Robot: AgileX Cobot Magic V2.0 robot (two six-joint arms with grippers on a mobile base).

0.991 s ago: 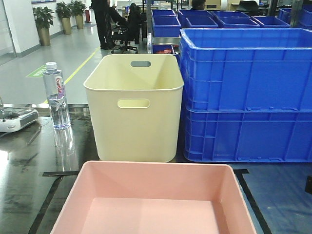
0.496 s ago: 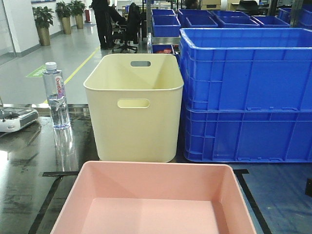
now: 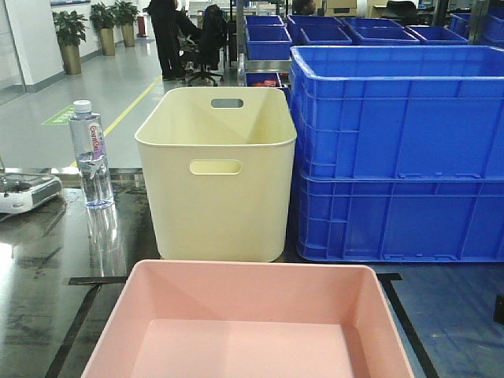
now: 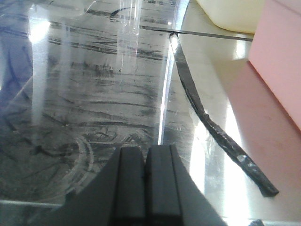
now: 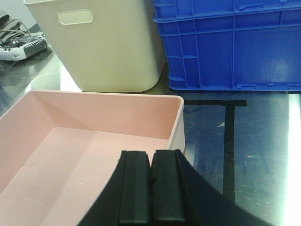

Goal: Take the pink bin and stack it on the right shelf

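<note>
Front view: pink bin on taped table.

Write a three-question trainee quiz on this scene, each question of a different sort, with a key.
1. True or false: the pink bin has something lying in it.
2. Multiple choice: what stands directly behind the pink bin in the front view? A) the water bottle B) the cream bin C) the blue crates
3. Fill in: in its wrist view the right gripper hangs over the pink bin with its jaws ____.

Key
1. False: its floor is bare.
2. B. The bottle is off to the left, and the crates are to the right of the cream bin.
3. Shut. The left gripper is shut too, over the table beside the bin.
</note>
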